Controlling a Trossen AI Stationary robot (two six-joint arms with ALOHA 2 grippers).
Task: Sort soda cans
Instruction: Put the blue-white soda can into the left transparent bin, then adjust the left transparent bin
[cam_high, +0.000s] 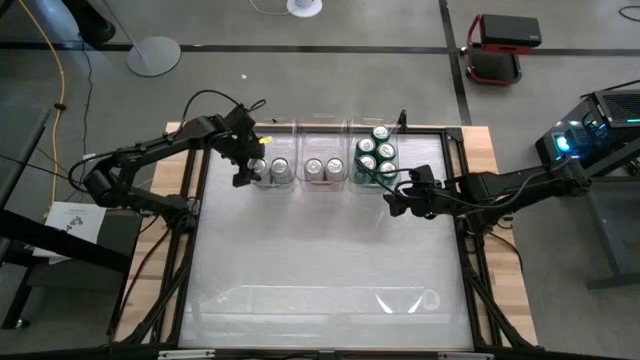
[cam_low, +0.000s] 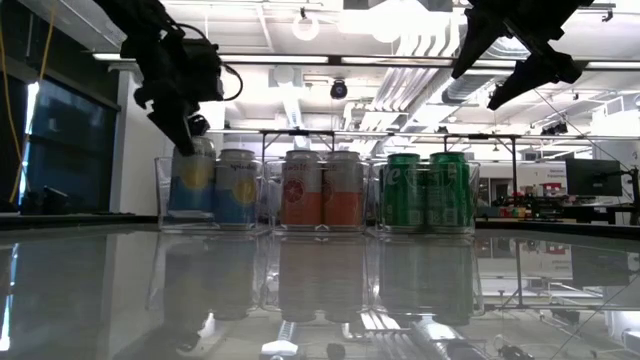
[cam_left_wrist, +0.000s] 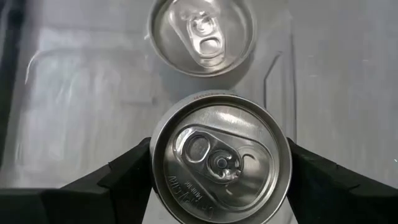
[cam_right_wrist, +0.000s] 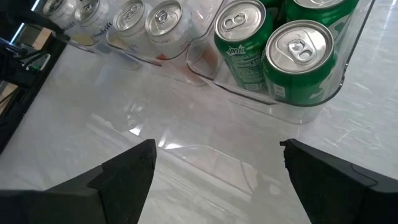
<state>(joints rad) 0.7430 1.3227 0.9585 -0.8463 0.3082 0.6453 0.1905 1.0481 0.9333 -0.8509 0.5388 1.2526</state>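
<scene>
Three clear bins stand in a row at the table's far side. The left bin (cam_high: 270, 170) holds two pale cans with yellow-and-blue labels (cam_low: 236, 188). The middle bin (cam_high: 324, 168) holds two orange-labelled cans (cam_low: 322, 190). The right bin (cam_high: 376, 155) holds several green cans (cam_right_wrist: 298, 59). My left gripper (cam_high: 246, 168) is over the left bin's outer can (cam_left_wrist: 221, 158), shut on it. My right gripper (cam_high: 400, 196) hangs open (cam_right_wrist: 217, 180) above the table, just near of the green cans and well above them (cam_low: 510, 60). My left gripper pinches the pale soda can's upper wall (cam_left_wrist: 155, 168) just below the top rim, one finger (cam_left_wrist: 124, 177) on each side. The fingers come from above, pointing down. The can is upright inside the left bin (cam_low: 193, 185); whether its base rests on the bin floor cannot be told.
A glossy clear sheet covers the table (cam_high: 320, 260) between wooden side strips (cam_high: 500, 300). A clear plastic outline lies near the near edge (cam_high: 405, 300). Open surface stretches from the bins to the near edge. Both arms reach in from the table's sides.
</scene>
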